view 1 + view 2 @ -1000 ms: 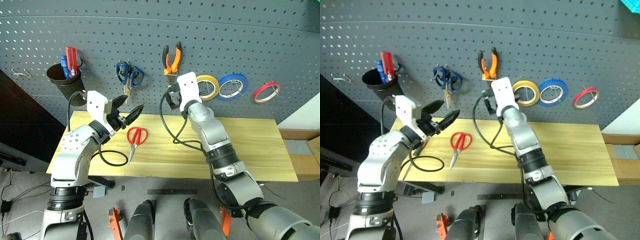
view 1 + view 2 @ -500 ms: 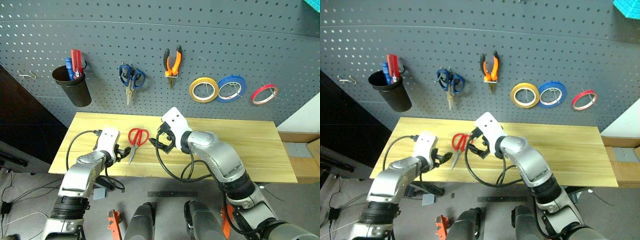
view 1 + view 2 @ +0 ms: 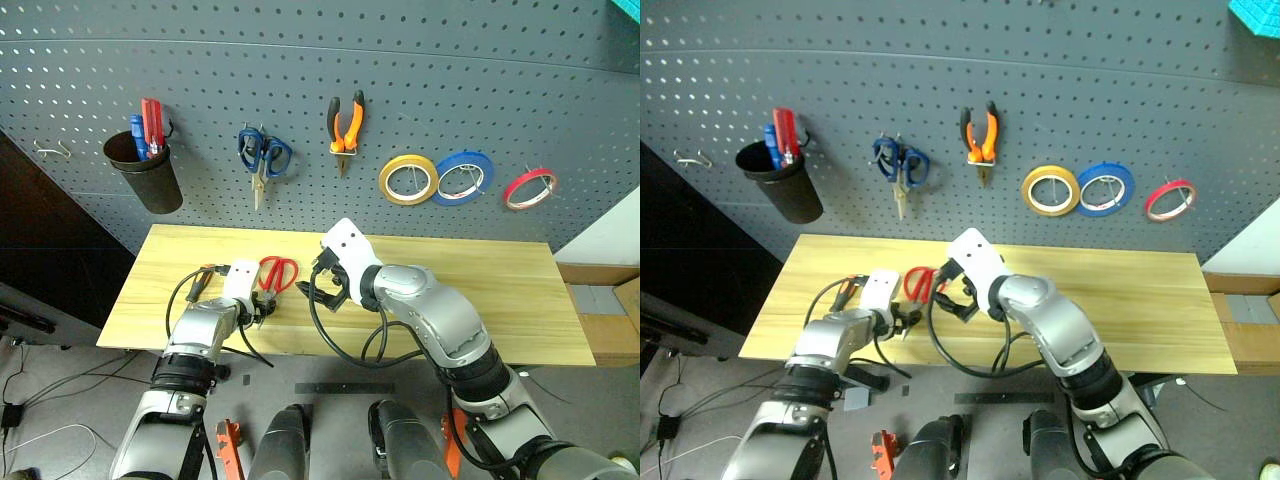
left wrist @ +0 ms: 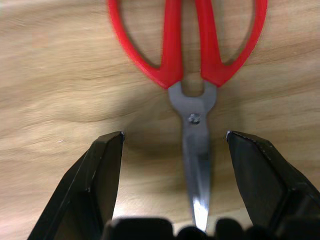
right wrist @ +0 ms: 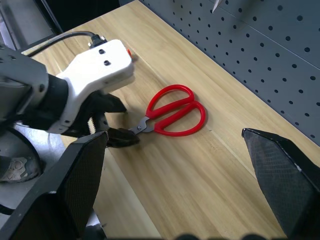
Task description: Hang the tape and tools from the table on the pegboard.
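Spread left gripper [image 4: 195,137] jaws straddle my red-handled steel scissors [image 4: 192,75] lying flat on the light wood table [image 4: 50,90]; right gripper [image 5: 175,165] gapes idle. Thin blades may slip or skate when I pinch.

We see the light wooden worktop [image 3: 480,290] (plank grain showing) carrying the red-handled scissors [image 3: 272,279], lying flat near its left end.

red-handled scissors [image 4: 192,75] lie flat, closed, on the table [image 3: 480,290].
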Tool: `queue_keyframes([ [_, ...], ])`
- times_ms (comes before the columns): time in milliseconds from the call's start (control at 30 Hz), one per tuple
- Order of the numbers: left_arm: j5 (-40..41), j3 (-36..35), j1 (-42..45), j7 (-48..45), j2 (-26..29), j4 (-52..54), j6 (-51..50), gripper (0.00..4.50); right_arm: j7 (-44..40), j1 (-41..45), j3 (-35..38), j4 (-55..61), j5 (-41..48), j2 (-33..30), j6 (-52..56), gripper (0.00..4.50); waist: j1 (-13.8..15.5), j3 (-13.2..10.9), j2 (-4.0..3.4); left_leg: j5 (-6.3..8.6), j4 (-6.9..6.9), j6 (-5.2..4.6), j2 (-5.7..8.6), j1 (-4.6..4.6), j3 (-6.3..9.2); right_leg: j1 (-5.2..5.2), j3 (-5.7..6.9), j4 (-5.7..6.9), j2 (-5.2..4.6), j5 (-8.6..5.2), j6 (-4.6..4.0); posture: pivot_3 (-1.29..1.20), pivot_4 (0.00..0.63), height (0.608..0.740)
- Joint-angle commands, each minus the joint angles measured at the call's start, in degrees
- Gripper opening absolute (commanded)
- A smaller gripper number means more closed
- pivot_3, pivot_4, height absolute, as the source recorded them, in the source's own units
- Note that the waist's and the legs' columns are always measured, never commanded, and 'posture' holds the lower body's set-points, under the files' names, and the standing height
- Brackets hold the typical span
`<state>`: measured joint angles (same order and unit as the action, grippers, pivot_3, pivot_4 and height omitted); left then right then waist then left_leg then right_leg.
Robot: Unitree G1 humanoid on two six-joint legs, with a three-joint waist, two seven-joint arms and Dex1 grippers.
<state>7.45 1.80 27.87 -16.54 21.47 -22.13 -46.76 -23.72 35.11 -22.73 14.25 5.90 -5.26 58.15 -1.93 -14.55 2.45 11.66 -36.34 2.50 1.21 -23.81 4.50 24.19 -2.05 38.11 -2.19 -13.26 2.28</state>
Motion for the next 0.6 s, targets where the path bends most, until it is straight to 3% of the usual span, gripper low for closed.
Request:
queue_keyframes([
  [33, -0.9, -0.6, 0.9, -0.2, -0.3, -2.2, 2.1, 2.32, -0.3, 0.7, -0.1, 3.1, 0.8, -0.1, -0.3, 4.50, -0.1, 0.0, 0.00, 0.00, 0.00, 0.00, 0.00, 0.00, 0.00, 0.00, -0.01, 0.01, 0.00, 0.00, 0.00, -0.04, 0.212, 0.740],
  [233, -2.0, -0.5, 1.5, -0.3, -0.2, -5.3, 5.0, 0.31, -0.6, 0.1, 0.3, 4.3, 0.8, -1.8, 0.0, 4.50, -0.2, 0.0, 0.00, 0.00, 0.00, 0.00, -0.02, 0.01, 0.00, -0.01, -0.01, 0.00, -0.02, 0.00, 0.00, -0.06, 0.218, 0.740],
  [467, -2.4, -0.1, -1.6, -2.5, -0.3, -1.7, 13.9, 0.24, -1.6, -0.6, 1.1, 6.8, 1.5, -5.1, 0.6, 4.50, -0.7, 0.0, -0.01, 0.00, 0.01, 0.00, -0.04, 0.00, 0.00, -0.01, -0.02, -0.02, -0.04, 0.00, 0.00, -0.07, 0.220, 0.740],
  [600, -1.6, -1.6, -9.0, -4.4, 1.4, 9.1, 18.2, 0.24, -4.2, -2.6, 1.8, 13.0, 2.6, -10.3, -0.6, 4.50, -1.1, 0.0, -0.01, 0.02, 0.06, -0.03, -0.08, -0.04, 0.10, 0.02, -0.07, -0.08, -0.10, 0.00, 0.00, -0.07, 0.226, 0.740],
])
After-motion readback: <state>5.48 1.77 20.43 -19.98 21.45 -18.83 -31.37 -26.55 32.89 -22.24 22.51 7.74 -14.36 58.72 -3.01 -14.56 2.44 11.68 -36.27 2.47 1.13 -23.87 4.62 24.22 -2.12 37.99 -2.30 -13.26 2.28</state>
